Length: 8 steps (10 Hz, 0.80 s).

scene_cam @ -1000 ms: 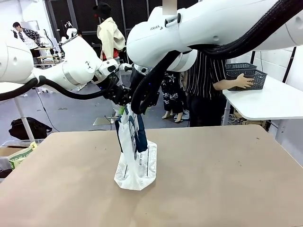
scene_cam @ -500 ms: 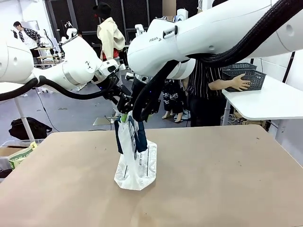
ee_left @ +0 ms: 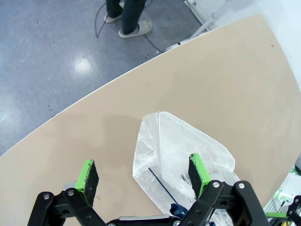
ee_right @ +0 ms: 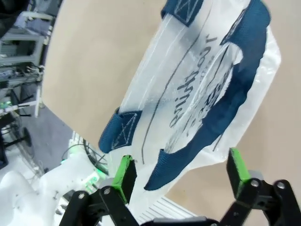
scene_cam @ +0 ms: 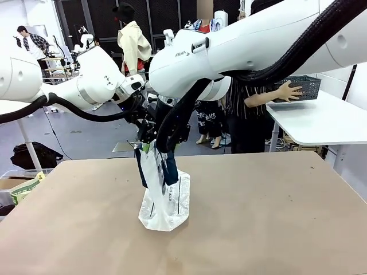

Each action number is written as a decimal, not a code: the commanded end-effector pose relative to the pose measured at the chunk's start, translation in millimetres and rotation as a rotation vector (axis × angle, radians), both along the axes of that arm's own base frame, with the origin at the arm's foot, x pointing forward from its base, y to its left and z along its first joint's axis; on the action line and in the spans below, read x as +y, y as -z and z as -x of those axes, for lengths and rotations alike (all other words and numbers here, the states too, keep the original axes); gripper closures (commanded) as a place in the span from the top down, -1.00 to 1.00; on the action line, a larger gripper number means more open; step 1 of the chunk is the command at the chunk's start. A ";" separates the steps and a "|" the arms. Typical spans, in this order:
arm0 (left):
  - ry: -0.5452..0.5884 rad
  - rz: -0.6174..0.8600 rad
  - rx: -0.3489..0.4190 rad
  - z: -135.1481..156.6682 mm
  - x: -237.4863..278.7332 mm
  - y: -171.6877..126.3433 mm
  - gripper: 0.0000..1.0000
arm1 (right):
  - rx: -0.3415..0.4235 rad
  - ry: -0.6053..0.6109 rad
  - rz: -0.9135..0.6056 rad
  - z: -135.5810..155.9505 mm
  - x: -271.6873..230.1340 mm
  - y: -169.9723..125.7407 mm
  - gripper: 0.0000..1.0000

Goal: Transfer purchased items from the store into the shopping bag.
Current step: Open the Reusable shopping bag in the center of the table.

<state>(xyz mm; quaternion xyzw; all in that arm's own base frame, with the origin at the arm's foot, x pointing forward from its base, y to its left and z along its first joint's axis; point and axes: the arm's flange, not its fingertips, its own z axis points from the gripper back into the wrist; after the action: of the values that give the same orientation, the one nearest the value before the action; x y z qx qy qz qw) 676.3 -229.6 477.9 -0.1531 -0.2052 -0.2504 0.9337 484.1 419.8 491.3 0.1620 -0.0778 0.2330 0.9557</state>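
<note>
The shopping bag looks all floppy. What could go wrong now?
1. The left gripper and the right gripper both stand open at the top of the shopping bag, so the thin bag might slump or tip over.
2. The two arms crowd close together above it and could bump each other.
3. The bag's mouth looks narrow, so things dropped in might miss it.

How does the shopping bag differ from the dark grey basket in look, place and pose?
The shopping bag is translucent whitish plastic with navy straps; the basket is dark grey lattice. The bag stands upright, tall and narrow, on the brown table; the basket is farther off, over the white side table, with a person's hand on its side. Both are containers.
</note>
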 end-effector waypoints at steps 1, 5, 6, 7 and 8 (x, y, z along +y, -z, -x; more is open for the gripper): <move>-0.018 -0.029 0.024 -4.4 -2.2 -3.8 0.60 | -0.019 0.007 0.060 -1.1 8.3 2.3 0.51; -0.033 -0.035 0.029 -2.7 -1.9 -3.6 -0.98 | -0.020 0.016 0.074 0.6 7.8 0.6 -1.00; -0.029 -0.038 0.033 -2.7 -2.2 -3.0 -1.00 | -0.019 0.021 0.079 0.2 7.2 0.3 -1.00; -0.027 -0.047 0.039 -2.4 -2.4 -2.6 -1.00 | -0.020 0.028 0.082 0.1 5.6 -0.3 -1.00; -0.023 -0.063 0.043 -2.0 -2.0 -2.5 -1.00 | -0.026 0.040 0.085 -0.3 1.7 -2.2 -1.00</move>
<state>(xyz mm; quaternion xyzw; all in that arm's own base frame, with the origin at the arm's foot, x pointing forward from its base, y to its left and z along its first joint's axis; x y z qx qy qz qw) 674.4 -230.0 474.8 -0.1407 -0.1895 -0.2478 0.9396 483.7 422.3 490.0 0.1393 -0.0804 0.2331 0.9591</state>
